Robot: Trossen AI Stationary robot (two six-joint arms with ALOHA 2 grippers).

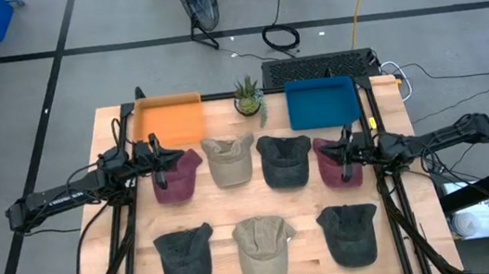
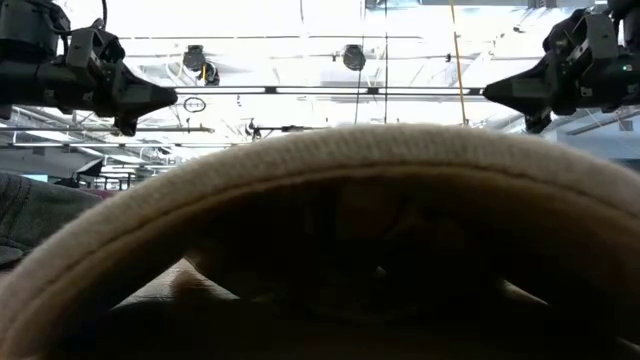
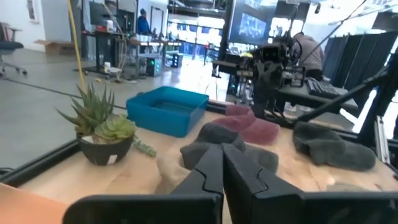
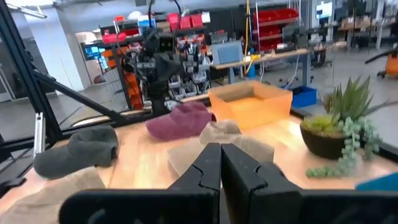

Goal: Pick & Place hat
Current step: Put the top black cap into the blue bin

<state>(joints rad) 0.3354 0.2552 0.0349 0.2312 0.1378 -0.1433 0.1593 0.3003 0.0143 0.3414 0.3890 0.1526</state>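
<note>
We have seven hats laid out in two rows; the left maroon hat (image 1: pixel 177 176) sits just left of centre frame, beside the left gripper (image 1: pixel 160 161), whose fingers are pressed together on nothing. The right gripper (image 1: pixel 348 154), likewise clamped empty, hovers at the right maroon hat (image 1: pixel 333 161). We judge no pick has begun: next, spread and descend. The orange bin (image 1: pixel 168 120) and blue bin (image 1: pixel 321 101) wait along the upper edge, the plant (image 1: pixel 248 97) between them.

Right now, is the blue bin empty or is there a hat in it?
Empty. The high view shows the blue bin with only bare blue floor; the left wrist view shows nothing inside either.
</note>
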